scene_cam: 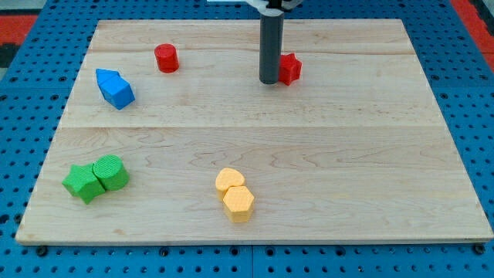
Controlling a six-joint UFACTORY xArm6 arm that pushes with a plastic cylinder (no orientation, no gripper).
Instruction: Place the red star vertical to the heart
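Note:
The red star [289, 68] lies near the view's top, right of the middle of the wooden board [347, 154]. My tip [269, 80] stands right against the star's left side. The yellow heart [229, 180] lies near the view's bottom, left of the star's column, touching a yellow hexagon [238, 203] just below it.
A red cylinder [166, 58] stands at the top left. A blue block [115, 88] lies below and left of it. A green star [82, 183] and a green cylinder [111, 172] touch each other at the bottom left.

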